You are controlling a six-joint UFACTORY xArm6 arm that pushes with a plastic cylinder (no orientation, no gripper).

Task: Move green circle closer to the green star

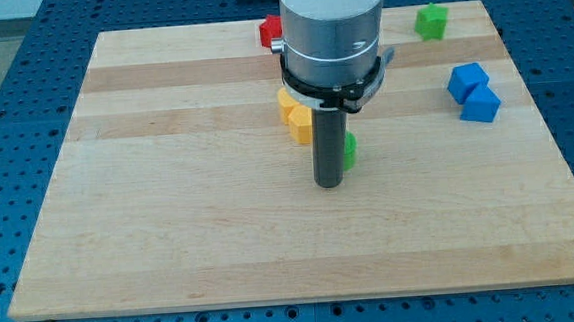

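Note:
My tip [328, 183] rests on the board near its middle. A green block [350, 150], mostly hidden behind the rod, peeks out on the rod's right side, touching or nearly touching it; its shape cannot be made out. A green star-like block [431, 20] sits near the view's top right edge of the board, far from my tip.
Yellow blocks [295, 118] sit just left of the rod, partly hidden by the arm. A red block [271, 30] lies at the view's top behind the arm. Two blue blocks [474, 92] sit at the right. The wooden board [171, 218] lies on a blue perforated table.

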